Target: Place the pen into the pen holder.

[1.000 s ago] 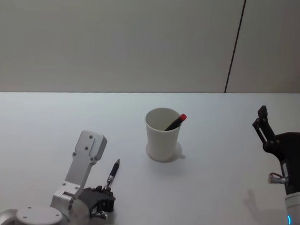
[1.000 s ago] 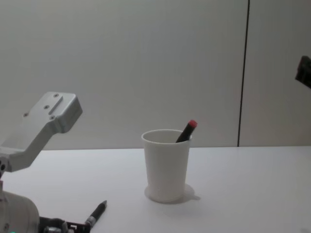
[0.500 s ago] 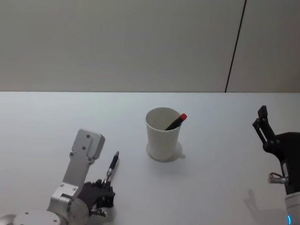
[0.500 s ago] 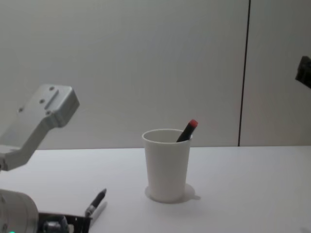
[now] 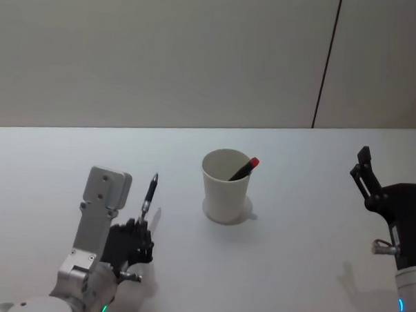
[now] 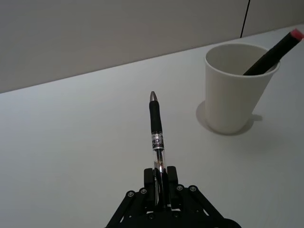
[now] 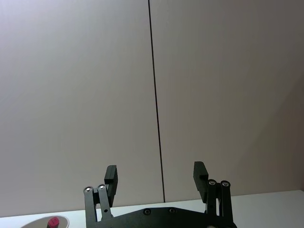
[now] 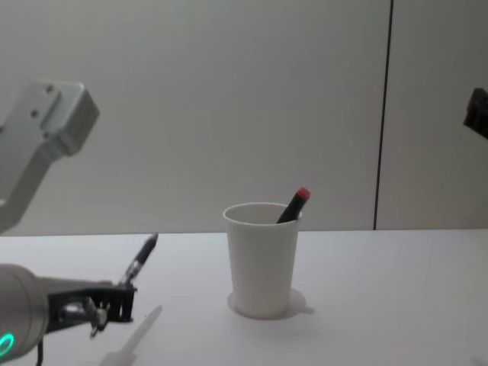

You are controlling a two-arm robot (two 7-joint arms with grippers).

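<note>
My left gripper is shut on the lower end of a black pen, which it holds above the table, tip up and tilted toward the far side. The left wrist view has the pen sticking out of the shut fingers, with the pen holder off to one side. This white paper cup stands upright mid-table, to the right of the held pen, with a red-capped pen leaning inside it. From the chest, the held pen is left of the cup. My right gripper hovers open at the right.
The white table stretches bare around the cup, with a plain wall behind and a dark vertical seam. In the right wrist view the open fingers face that wall, and the red cap peeks in at the bottom.
My left gripper has risen from the table with the black pen and shifted left. The pen's shadow now lies on the table. The right arm and the cup have not moved.
</note>
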